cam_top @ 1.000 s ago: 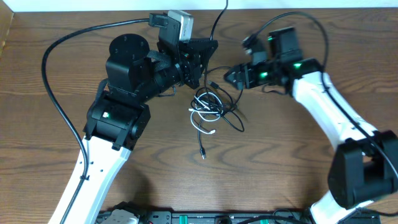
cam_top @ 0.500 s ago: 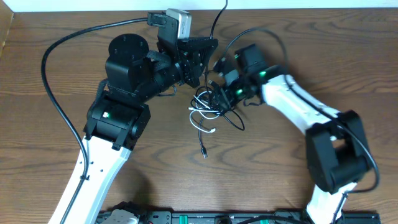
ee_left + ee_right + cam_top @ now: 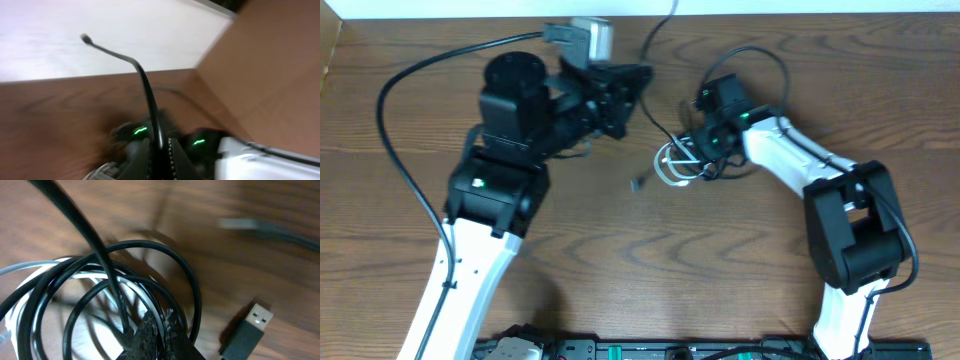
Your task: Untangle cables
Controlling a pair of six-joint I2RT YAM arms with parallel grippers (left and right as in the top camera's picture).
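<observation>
The cables lie bunched between the arms, white loops (image 3: 669,166) mixed with black ones (image 3: 705,170). My left gripper (image 3: 625,105) is shut on the black cable (image 3: 145,86), which rises from between its fingers (image 3: 141,159) to a small free end (image 3: 85,37). In the right wrist view my right gripper (image 3: 158,322) is shut on a black strand (image 3: 187,282) in the bundle, with the white cable (image 3: 30,282) to the left. From above, the right gripper (image 3: 693,150) sits at the bundle's right edge. A loose plug (image 3: 638,184) lies left of the bundle.
A black USB plug (image 3: 249,328) rests on the wood right of my right fingers. Thick black arm wires (image 3: 395,130) curve over the left of the table. The table's far edge meets a white wall (image 3: 770,6).
My right gripper reached into the tangle and shut on it. The bundle has shifted up and right and drawn tighter. The left arm moved slightly left with its cable.
</observation>
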